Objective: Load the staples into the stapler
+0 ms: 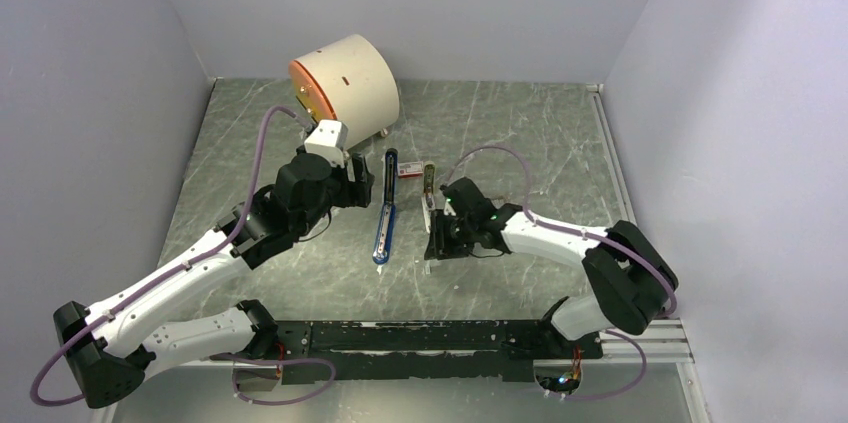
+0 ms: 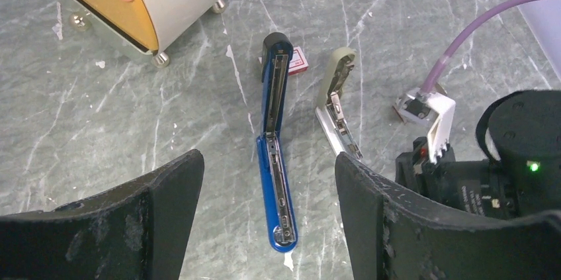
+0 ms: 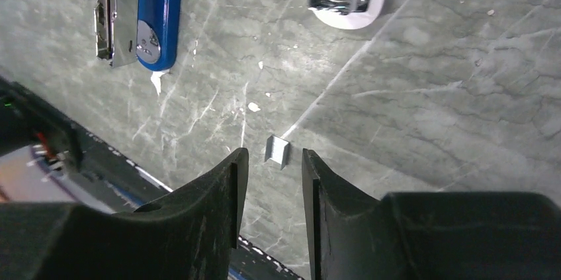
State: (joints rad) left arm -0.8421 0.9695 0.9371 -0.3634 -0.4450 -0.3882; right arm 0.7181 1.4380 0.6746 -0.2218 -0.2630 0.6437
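Observation:
The blue stapler (image 1: 386, 209) lies folded open flat on the table, silver channel up, between the two arms. It also shows in the left wrist view (image 2: 276, 161) and in the right wrist view (image 3: 159, 8). My left gripper (image 2: 268, 164) is open wide and empty, hovering above and just left of the stapler (image 1: 360, 183). A short silvery strip of staples (image 3: 277, 150) lies on the table just beyond the tips of my right gripper (image 3: 272, 159), which is open with a narrow gap and holds nothing. In the top view the staples show just below the right gripper's fingertips.
A grey-green stapler (image 1: 429, 183) lies open right of the blue one, with a small red box (image 1: 409, 170) between their far ends. A cream cylinder with an orange face (image 1: 345, 83) stands at the back left. A black rail (image 1: 420, 335) runs along the near edge.

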